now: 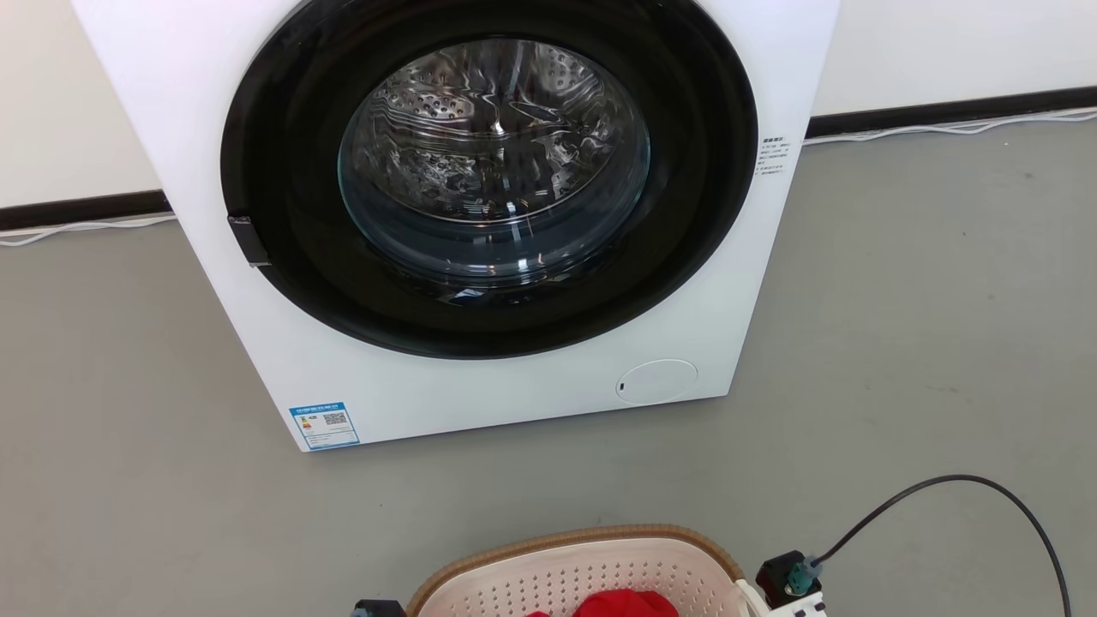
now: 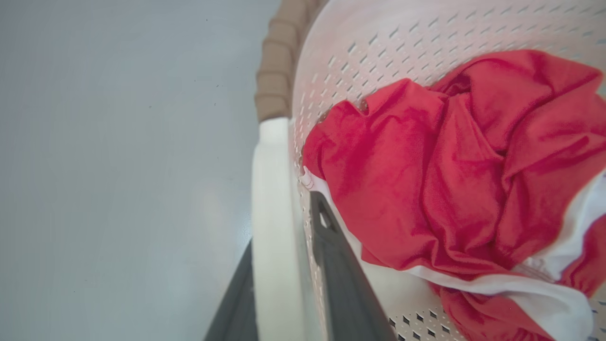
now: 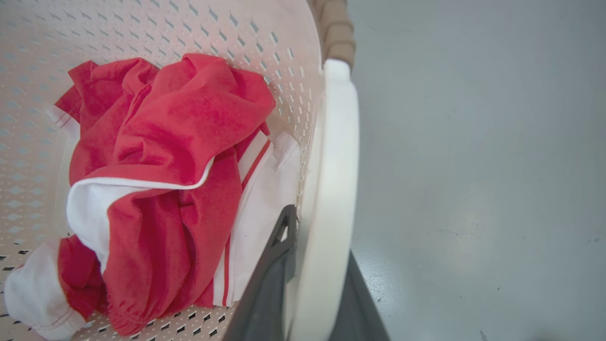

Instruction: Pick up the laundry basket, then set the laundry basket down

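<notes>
Cream laundry basket (image 1: 591, 533) clamped (left gripper (image 2: 284, 222), right gripper (image 3: 322, 237)).

Your head camera looks down from high up at the washing machine (image 1: 480, 214) and the gray floor (image 1: 926, 326). The laundry basket (image 1: 583, 570) peeks in at the bottom edge. Your two wrist cameras sit very close to the basket's sides, one each, and both see the red cloth (image 2: 450, 166) inside.

The washing machine (image 1: 514, 394) stands on the floor (image 1: 926, 343), the wall (image 1: 943, 43) behind it. The laundry basket (image 1: 591, 561) is before the machine, apart from it, with clothing (image 2: 426, 166) in it. The left claw (image 2: 282, 222) clasps the left handle (image 2: 271, 189) and the right claw (image 3: 321, 234) clasps the right handle (image 3: 337, 142), each with one finger inside the handle and one outside.
</notes>
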{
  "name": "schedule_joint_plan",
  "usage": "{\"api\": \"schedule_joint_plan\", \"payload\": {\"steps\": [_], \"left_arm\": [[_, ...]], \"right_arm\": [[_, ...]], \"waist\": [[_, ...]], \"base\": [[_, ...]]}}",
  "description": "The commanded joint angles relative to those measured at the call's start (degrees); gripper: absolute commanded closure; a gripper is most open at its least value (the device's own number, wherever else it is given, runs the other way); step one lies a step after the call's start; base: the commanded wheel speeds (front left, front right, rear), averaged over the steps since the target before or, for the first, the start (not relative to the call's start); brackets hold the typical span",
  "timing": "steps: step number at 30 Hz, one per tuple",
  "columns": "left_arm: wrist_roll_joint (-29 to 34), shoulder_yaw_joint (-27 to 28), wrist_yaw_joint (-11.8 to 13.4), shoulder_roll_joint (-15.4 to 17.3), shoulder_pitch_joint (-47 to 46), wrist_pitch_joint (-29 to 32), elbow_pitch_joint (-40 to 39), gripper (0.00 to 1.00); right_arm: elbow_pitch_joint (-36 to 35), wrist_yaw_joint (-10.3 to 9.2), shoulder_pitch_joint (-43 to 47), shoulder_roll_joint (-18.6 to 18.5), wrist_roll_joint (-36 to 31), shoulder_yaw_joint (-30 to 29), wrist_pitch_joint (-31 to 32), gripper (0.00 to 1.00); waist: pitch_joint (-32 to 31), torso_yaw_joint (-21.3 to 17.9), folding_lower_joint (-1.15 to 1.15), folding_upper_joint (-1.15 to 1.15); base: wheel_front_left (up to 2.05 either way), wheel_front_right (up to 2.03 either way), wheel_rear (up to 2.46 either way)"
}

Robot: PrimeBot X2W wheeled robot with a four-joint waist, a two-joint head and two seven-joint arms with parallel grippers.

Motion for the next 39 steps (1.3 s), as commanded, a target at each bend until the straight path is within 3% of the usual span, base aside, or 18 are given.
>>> {"api": "schedule_joint_plan", "payload": {"steps": [1, 39], "left_arm": [[-0.1, -0.6, -1.0, -1.6, -1.6, -0.4, -2.6, 1.0], [-10.2, -9.7, -0.2, -1.6, -4.4, -3.4, -0.9, 1.0]], "right_arm": [[-2.5, 1.03, -0.4, 2.3, -0.1, 2.0, -0.2, 1.0], [-2.0, 1.03, -2.2, 2.3, 4.9, 6.1, -2.7, 1.0]], "waist": [[-0.1, 0.0, 0.0, 0.0], [1.7, -0.4, 0.0, 0.0]], "base": [[0.0, 0.0, 0.0], [0.0, 0.0, 0.0]]}}
